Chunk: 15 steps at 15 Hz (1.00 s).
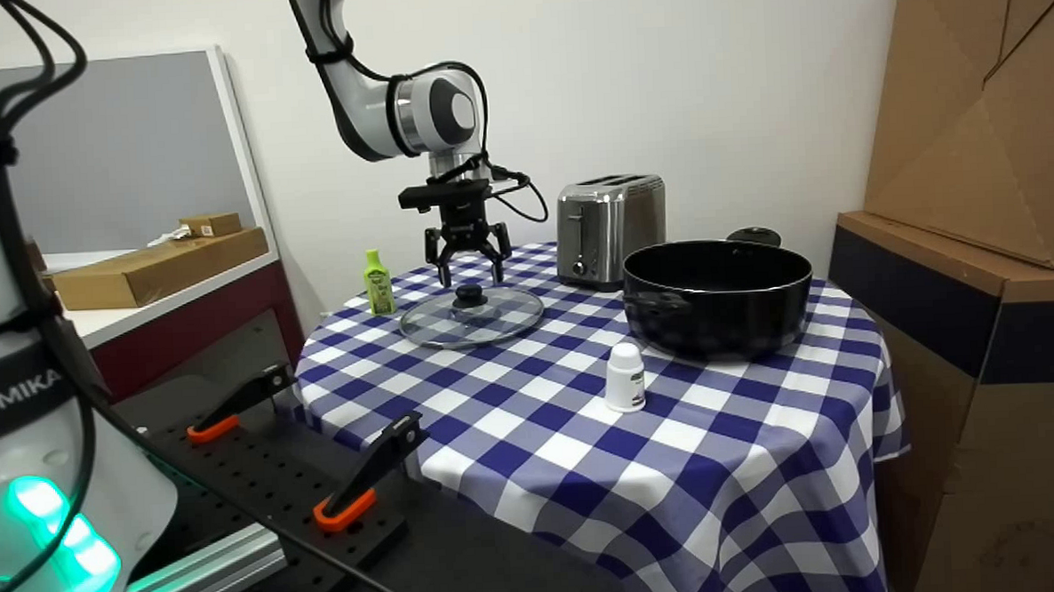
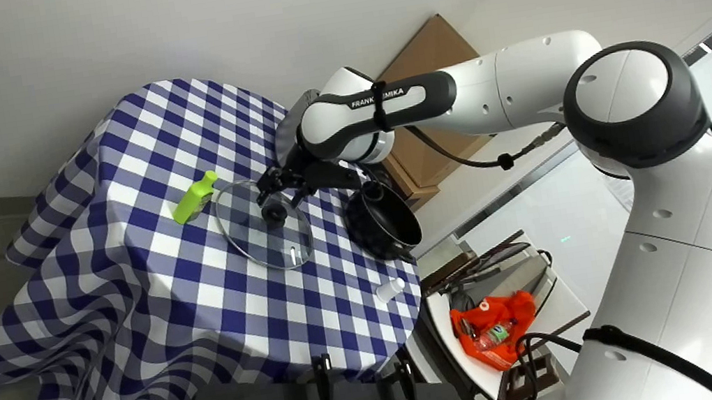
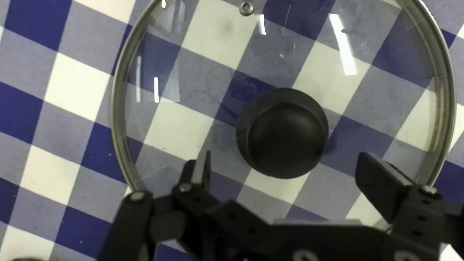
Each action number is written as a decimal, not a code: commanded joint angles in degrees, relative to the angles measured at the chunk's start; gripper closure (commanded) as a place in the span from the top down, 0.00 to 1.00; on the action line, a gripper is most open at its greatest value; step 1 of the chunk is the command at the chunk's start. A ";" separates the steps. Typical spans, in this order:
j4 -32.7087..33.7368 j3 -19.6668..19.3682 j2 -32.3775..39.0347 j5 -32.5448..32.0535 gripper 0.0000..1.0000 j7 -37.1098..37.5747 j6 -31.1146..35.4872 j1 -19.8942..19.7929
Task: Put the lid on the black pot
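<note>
A: Broadest item?

B: Cloth (image 1: 497,422). Blue-and-white check, hanging in loose folds at the edge. Arm (image 2: 681,201) extends over it: smooth white shell, dark joint bands, black cables strapped on. Boxes (image 1: 983,151): brown cardboard, creased, stacked beside the cloth.

A: Vessel?

B: Pot (image 1: 715,323), upright on the cloth. Black, round, wide, glossy; two short handles (image 1: 753,236) opposite each other, long axis through both. Toaster (image 1: 613,230) near it: shiny steel, boxy, rounded corners, slots on top.

A: Lid (image 1: 473,329): place and heading?

B: Flat on the cloth, between pot and green bottle (image 1: 379,286) in both exterior views, apart from the pot. Knob (image 3: 284,134) faces up. Outline circular, all diameters alike; central axis vertical. Clear glass, thin metal rim, bright streaks of reflected light in the wrist view.

A: Gripper (image 1: 470,276)?

B: Points down over the lid, tips just above the knob in an exterior view. Fingers (image 3: 377,188) spread apart, released, grasping nothing.

A: Small items?

B: Green bottle: upright, slim neck, just beside the lid. White bottle (image 1: 626,379): upright, rounded cap, dark print, near the pot. Knob: black, round, smooth. Eyelet (image 3: 246,8): metal ring set in the glass, toward the upper edge of the wrist view.
</note>
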 commanded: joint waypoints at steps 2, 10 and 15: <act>3.11 -0.31 2.46 -1.42 1.00 1.31 -3.28 0.94; 4.51 -0.39 3.91 -1.77 0.50 1.40 -4.00 1.44; 4.04 0.05 2.05 -1.73 0.22 0.96 -5.24 1.13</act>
